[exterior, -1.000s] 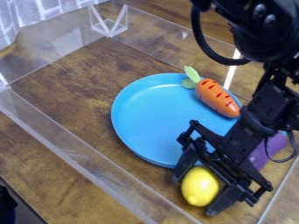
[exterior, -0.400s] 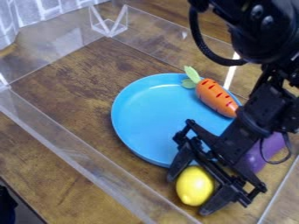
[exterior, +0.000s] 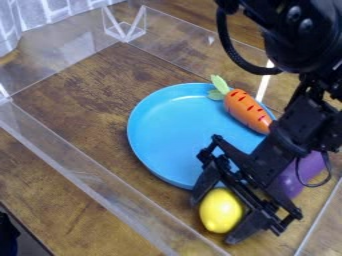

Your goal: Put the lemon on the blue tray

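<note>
Camera view: beside the blue tray point(exterior: 171, 133), your gripper point(exterior: 225, 205) and lemon point(exterior: 221, 211) have shifted slightly tray-ward; whether jaws grip is unclear.

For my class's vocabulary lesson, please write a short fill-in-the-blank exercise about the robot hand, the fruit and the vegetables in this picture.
1. The plate is round and its color is ______.
2. The lemon is the color ______.
3. The orange vegetable with a green top, by the plate's edge, is a ______.
4. The black hand is at the yellow fruit called the ______.

Missing words: blue; yellow; carrot; lemon.
</note>
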`<state>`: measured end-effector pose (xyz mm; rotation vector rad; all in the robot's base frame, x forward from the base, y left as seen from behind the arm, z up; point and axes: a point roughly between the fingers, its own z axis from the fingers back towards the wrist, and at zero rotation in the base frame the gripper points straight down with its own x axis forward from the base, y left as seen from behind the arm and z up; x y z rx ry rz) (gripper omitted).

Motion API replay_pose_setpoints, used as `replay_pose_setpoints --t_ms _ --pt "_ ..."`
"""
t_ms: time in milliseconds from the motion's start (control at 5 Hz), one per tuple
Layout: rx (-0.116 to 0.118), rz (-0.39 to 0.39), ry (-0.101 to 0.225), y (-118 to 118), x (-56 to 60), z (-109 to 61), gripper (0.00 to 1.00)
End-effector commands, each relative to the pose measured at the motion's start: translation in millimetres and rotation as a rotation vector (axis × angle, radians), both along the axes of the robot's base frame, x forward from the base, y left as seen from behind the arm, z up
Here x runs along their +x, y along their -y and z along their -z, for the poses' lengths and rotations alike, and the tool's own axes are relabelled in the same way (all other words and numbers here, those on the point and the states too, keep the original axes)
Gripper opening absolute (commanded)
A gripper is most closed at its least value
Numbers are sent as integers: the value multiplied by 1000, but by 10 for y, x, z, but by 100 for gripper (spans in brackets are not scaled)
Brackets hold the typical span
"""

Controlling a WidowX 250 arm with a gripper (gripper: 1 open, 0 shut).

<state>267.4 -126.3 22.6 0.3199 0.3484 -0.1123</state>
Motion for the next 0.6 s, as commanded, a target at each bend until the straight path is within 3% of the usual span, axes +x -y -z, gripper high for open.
replay_pose_setpoints --t_ms 0,400 --pt "-30 1 75 -47 131 -253 0" --pt "-21 -101 84 -141 201 -201 0"
